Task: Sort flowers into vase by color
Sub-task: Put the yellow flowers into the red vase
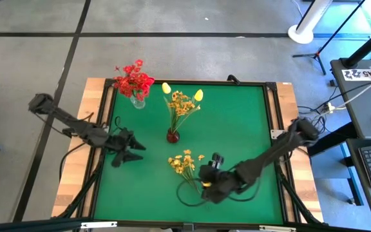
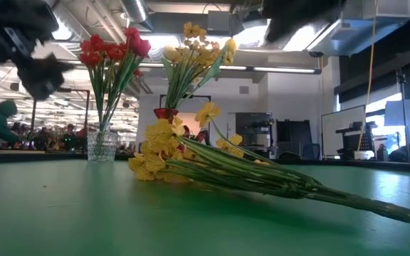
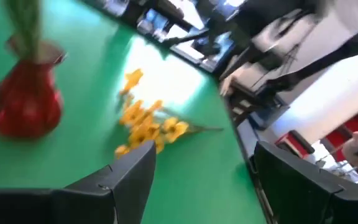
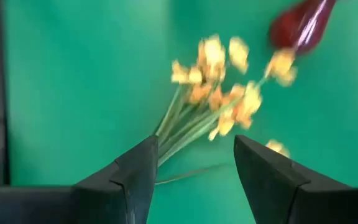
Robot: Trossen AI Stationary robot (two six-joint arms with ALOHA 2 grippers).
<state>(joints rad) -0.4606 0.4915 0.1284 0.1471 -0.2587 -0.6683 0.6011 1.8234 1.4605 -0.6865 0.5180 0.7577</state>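
— With the yellow spray (image 1: 185, 162) lying flat on the green mat (image 1: 237, 129), just in front of the red vase (image 1: 172, 135), what is the right gripper (image 4: 191, 171) doing?

— It hangs over the stems, jaws apart, holding nothing. The left gripper (image 1: 131, 149) waits open near the clear vase (image 1: 138, 100) of red flowers (image 1: 134, 78).

— What could go wrong?

— I'd guess the thin stems could splay and slip the jaws, or the lifted spray could tip the red vase.

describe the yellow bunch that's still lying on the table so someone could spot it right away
On the green table mat, look near the front edge, just ahead of the right tool. There the yellow spray lies flat on its side, while the other flowers stand upright in the red vase and glass vase.
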